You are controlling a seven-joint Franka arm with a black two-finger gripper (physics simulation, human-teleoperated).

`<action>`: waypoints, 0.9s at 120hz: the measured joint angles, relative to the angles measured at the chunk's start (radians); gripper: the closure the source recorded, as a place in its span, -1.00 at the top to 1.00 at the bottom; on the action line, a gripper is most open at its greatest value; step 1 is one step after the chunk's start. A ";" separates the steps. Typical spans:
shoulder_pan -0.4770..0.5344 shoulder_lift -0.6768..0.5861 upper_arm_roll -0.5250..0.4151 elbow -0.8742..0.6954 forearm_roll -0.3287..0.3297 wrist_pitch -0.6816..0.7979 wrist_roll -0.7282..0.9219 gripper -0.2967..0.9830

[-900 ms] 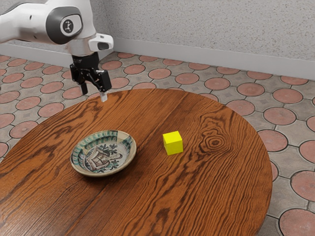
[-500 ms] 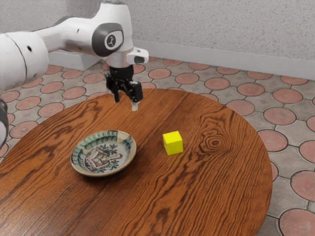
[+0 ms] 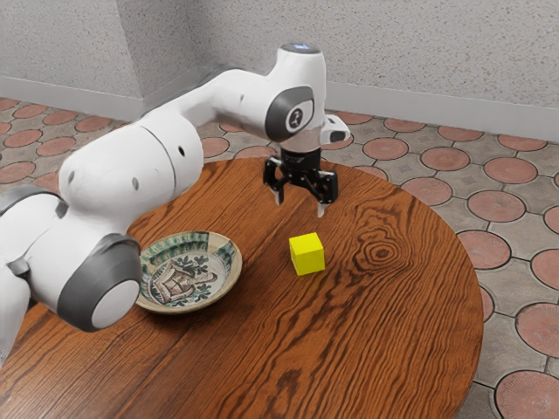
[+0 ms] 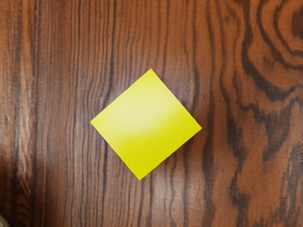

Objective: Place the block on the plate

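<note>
And across it comes! Since the earlier frames, the white-and-grey jointed arm (image 3: 131,179) has swung toward the exterior view's right, bringing the black two-finger gripper (image 3: 300,204) above the bright yellow cube-shaped block (image 3: 306,254). The block hasn't budged, sitting on the round, brown wooden table (image 3: 367,349) between the patterned green-and-cream ceramic plate (image 3: 233,264) and a dark knot (image 3: 382,253) in the grain. That plate hasn't moved either, its edge now partly hidden behind the arm. Fingers spread wide, nothing pinched! The hand points down, and the wrist view has the block's flat top beneath it.
</note>
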 joint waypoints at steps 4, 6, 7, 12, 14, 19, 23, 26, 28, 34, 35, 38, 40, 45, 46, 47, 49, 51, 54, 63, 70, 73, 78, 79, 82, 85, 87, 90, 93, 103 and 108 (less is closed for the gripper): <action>-0.006 0.014 0.012 0.008 -0.018 0.001 -0.040 0.54; -0.008 0.020 0.016 0.010 -0.026 0.003 -0.060 0.54; -0.009 0.022 0.018 0.011 -0.030 0.004 -0.071 0.54; -0.009 0.028 0.018 0.014 -0.045 0.010 -0.125 0.54; -0.008 0.030 0.016 0.014 -0.050 0.013 -0.148 0.54; -0.005 0.032 0.011 0.012 -0.060 0.020 -0.205 0.54; -0.001 0.031 0.001 0.006 -0.066 0.030 -0.251 0.54; 0.003 0.030 -0.008 -0.003 -0.069 0.040 -0.285 0.54; 0.006 0.029 -0.012 -0.011 -0.073 0.048 -0.307 0.54; 0.014 0.026 -0.026 -0.038 -0.083 0.077 -0.370 0.54; 0.015 0.026 -0.029 -0.043 -0.085 0.082 -0.380 0.54; 0.018 0.024 -0.036 -0.061 -0.087 0.101 -0.410 0.54; 0.020 0.022 -0.040 -0.073 -0.088 0.113 -0.428 0.54; 0.023 0.019 -0.048 -0.102 -0.086 0.144 -0.473 0.54; 0.023 0.017 -0.051 -0.111 -0.084 0.151 -0.481 0.54; 0.025 0.015 -0.055 -0.120 -0.082 0.159 -0.490 0.54; 0.030 0.006 -0.068 -0.147 -0.074 0.176 -0.506 0.54; 0.035 -0.003 -0.082 -0.175 -0.062 0.195 -0.522 0.54; 0.040 -0.012 -0.097 -0.207 -0.045 0.221 -0.545 0.54; 0.053 -0.022 -0.124 -0.248 -0.011 0.280 -0.609 0.54; 0.064 -0.018 -0.137 -0.252 0.002 0.312 -0.655 0.54; 0.065 -0.013 -0.139 -0.249 0.006 0.323 -0.674 0.54; 0.066 -0.006 -0.142 -0.246 0.010 0.339 -0.706 0.54; 0.067 -0.004 -0.142 -0.246 0.010 0.342 -0.712 0.54; 0.067 0.000 -0.143 -0.245 0.012 0.349 -0.731 0.54; 0.068 0.005 -0.144 -0.244 0.014 0.356 -0.748 0.54; 0.070 0.007 -0.148 -0.243 0.015 0.360 -0.760 0.54; 0.078 0.011 -0.159 -0.243 0.017 0.365 -0.776 0.54; 0.089 0.016 -0.172 -0.241 0.020 0.370 -0.791 0.54; 0.131 0.030 -0.226 -0.228 0.045 0.383 -0.835 0.54; 0.145 0.034 -0.248 -0.224 0.067 0.386 -0.853 0.54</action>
